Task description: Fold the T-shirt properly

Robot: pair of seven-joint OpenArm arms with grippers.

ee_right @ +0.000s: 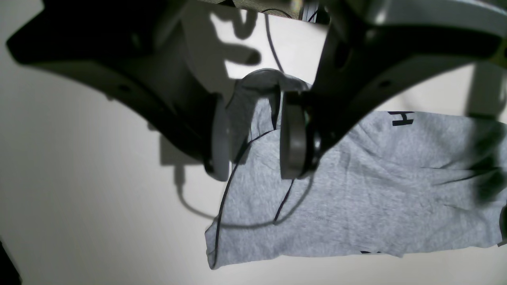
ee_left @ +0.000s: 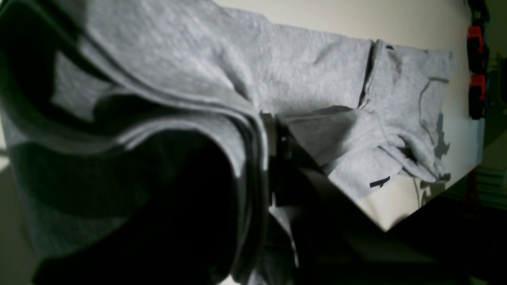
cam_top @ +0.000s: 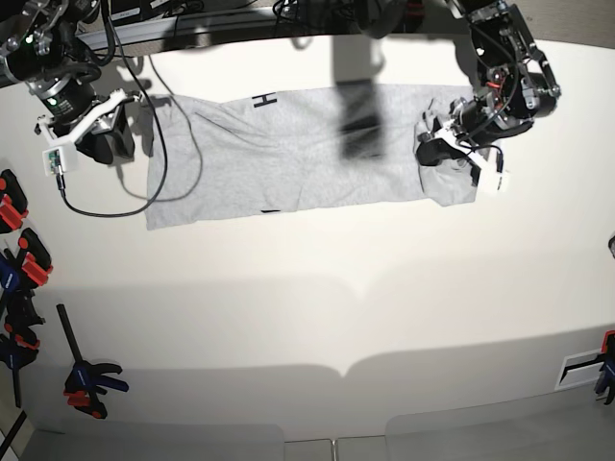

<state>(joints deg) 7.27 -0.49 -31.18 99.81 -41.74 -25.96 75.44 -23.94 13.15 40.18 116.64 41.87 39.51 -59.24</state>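
Base view: the T-shirt (cam_top: 288,149) lies spread as a long band along the far edge of the counter (cam_top: 307,317), already doubled lengthwise, its ends reaching toward the two far corners. The left gripper (cam_top: 444,144) is clamped shut on a bunched stack of fabric layers at one end of the band; the left wrist view shows several stacked hems pinched at the jaws. The right gripper (ee_right: 253,138) hovers with jaws parted over the opposite end, above the collar, holding nothing.

Risks, as judged from this layout: the pinched stack holds several layers, and an uneven grip could let the inner ones slide out during a carry, leaving a skewed fold. With one end unheld, pulling from the other may drag the whole band across the counter rather than fold it. A black cable (cam_top: 159,178) trails over the cloth near the right gripper and could snag or wrinkle it.

Appearance: light heather-grey knit, soft and limp, mildly creased; black block lettering shows at the far edge and a fragment at the near edge.
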